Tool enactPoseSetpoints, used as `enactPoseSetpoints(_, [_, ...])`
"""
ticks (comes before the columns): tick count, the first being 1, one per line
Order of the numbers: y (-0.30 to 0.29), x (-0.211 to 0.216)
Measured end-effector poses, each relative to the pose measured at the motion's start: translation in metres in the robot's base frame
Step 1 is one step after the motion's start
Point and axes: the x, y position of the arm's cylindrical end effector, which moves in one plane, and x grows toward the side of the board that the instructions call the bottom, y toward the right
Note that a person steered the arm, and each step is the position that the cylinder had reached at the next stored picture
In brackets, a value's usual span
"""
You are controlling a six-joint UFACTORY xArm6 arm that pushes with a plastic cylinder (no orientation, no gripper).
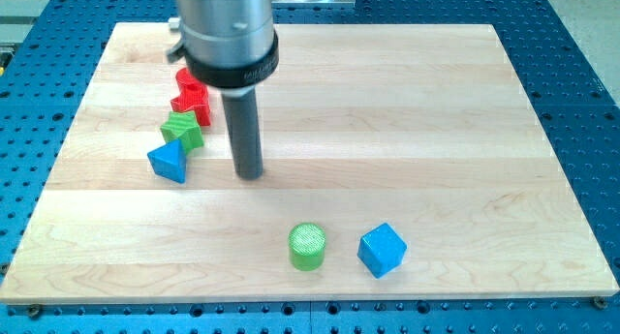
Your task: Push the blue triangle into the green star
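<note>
Blue triangle (pixel 168 163) sits at the wooden desk's (pixel 407 111) left, touching the green star (pixel 181 130) above it. No jaws here: my tip (pixel 250 174), a bare rod, stands just right of the triangle, touching nothing.

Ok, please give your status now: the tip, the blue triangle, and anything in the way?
My tip right of blue triangle, apart. Triangle touching green star. Nothing between them.

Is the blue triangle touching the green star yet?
Yes, it looks so. The blue triangle sits right against the green star's lower edge, no gap showing. My tip is apart, to the triangle's right in the view.
</note>
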Motion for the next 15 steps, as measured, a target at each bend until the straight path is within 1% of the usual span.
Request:
enactPoseSetpoints(1, [-0.049, 0.02])
enactPoseSetpoints(2, [-0.089, 0.021])
enactPoseSetpoints(3, [-0.073, -0.013])
enactPoseSetpoints(5, [-0.113, -0.016])
enactPoseSetpoints(6, [-0.101, -0.02])
enactPoseSetpoints(7, [-0.129, -0.022])
enactPoseSetpoints(8, [-0.136, -0.026])
enactPoseSetpoints(9, [-0.12, -0.035])
enactPoseSetpoints(11, [-0.112, -0.037])
enactPoseSetpoints(12, [-0.096, -0.036])
enactPoseSetpoints(13, [-0.102, -0.013])
enactPoseSetpoints(14, [-0.048, 0.01])
enactPoseSetpoints(15, [0.012, -0.031])
